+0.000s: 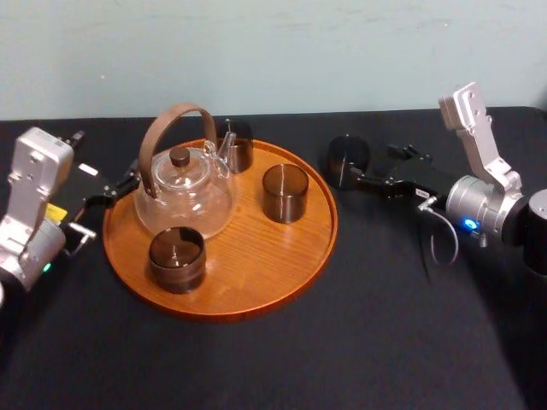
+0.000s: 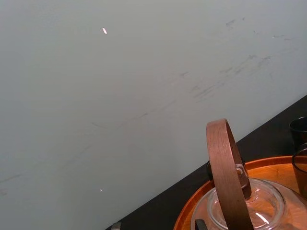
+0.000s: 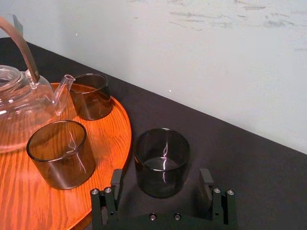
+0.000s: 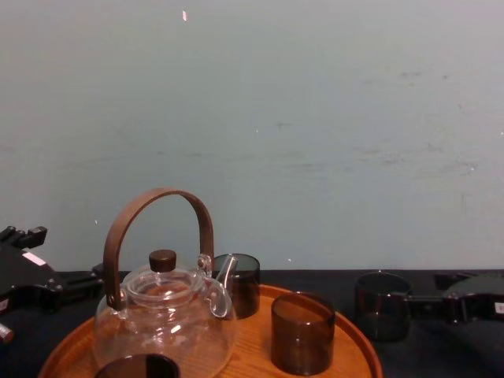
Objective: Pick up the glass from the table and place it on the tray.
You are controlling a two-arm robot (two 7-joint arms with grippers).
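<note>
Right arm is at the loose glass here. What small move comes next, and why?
Probably move the right gripper forward around the smoked glass: its open fingers are still just short of the glass, which stands on the table beside the tray. The left gripper sits parked at the tray's left edge.

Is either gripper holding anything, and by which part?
Nothing is held. The right gripper, fingers open, is just short of the smoky cylindrical glass on the black table, not touching; the left gripper idles beside the round wooden tray.

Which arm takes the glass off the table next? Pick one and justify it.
Right. The right gripper is open, its fingers just short of the glass; the left gripper sits across the tray from it.
</note>
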